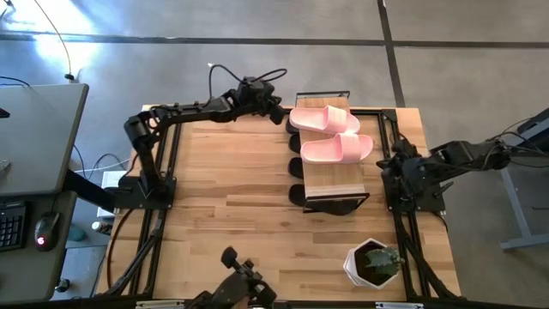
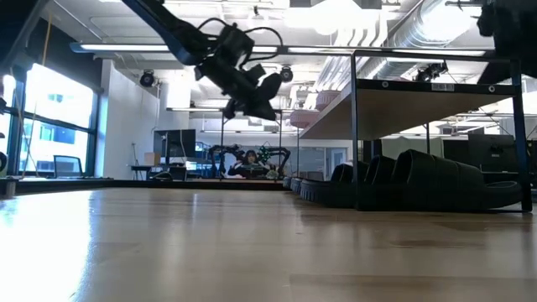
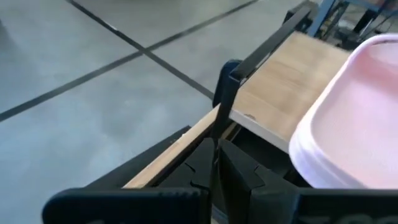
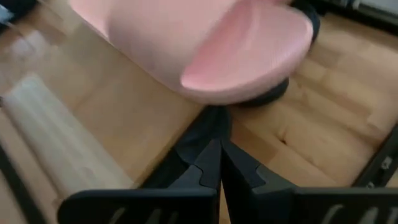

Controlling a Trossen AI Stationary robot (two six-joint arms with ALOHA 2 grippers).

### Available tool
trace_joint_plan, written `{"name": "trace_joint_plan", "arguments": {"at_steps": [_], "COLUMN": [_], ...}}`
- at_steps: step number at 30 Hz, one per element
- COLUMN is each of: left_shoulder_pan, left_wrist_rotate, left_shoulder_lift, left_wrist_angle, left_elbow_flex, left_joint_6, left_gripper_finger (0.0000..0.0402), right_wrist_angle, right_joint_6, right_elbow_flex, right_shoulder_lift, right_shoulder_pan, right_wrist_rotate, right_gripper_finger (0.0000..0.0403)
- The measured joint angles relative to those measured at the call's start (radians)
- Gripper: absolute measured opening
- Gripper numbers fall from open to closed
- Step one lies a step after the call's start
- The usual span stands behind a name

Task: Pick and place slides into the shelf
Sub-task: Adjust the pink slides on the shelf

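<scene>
The shelf [image 1: 330,180] stands at the table's right middle, and its plank also shows in the low view [image 2: 403,105]. Two light pink slides [image 1: 319,118] [image 1: 336,148] lie side by side on the plank. Black slides [image 1: 295,163] sit on the lower tier [image 2: 436,180], their ends poking out past the shelf's left side. My left gripper [image 1: 281,112] is shut and empty, in the air [image 2: 256,96] by the shelf's far left corner [image 3: 231,71]. My right gripper [image 1: 386,163] is shut and empty at the shelf's right side, pointing at the nearer pink slide [image 4: 205,50].
A white pot with a green plant [image 1: 373,262] stands near the table's front right corner. A desk with a keyboard and mouse [image 1: 43,227] stands off the table's left. Bare wooden tabletop [image 1: 232,197] lies left of the shelf.
</scene>
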Motion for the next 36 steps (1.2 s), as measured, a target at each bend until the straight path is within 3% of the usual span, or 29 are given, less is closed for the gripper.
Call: {"name": "trace_joint_plan", "arguments": {"at_steps": [6,22,32,36], "left_shoulder_pan": [0.001,-0.015,-0.02,-0.022], "left_wrist_rotate": [-0.001,0.027,0.041,0.043], "left_shoulder_lift": [0.045,0.064,0.071,0.071], "left_wrist_angle": [-0.076,-0.082,-0.085,-0.087], "left_elbow_flex": [0.074,0.076,0.076,0.076], "left_joint_6": [0.037,0.054,0.046,0.039], "left_gripper_finger": [0.0012,0.0012,0.0012,0.0012], "right_wrist_angle": [-0.002,-0.001,0.098,0.127], "right_joint_6": [0.045,0.085,-0.057,-0.146], "right_elbow_flex": [-0.044,-0.046,-0.046,-0.046], "right_shoulder_lift": [0.0,0.007,0.053,0.052], "right_shoulder_pan": [0.0,-0.012,-0.166,-0.266], "right_wrist_rotate": [0.031,0.129,0.096,0.013], "right_gripper_finger": [0.0,0.0,0.0,0.0]}}
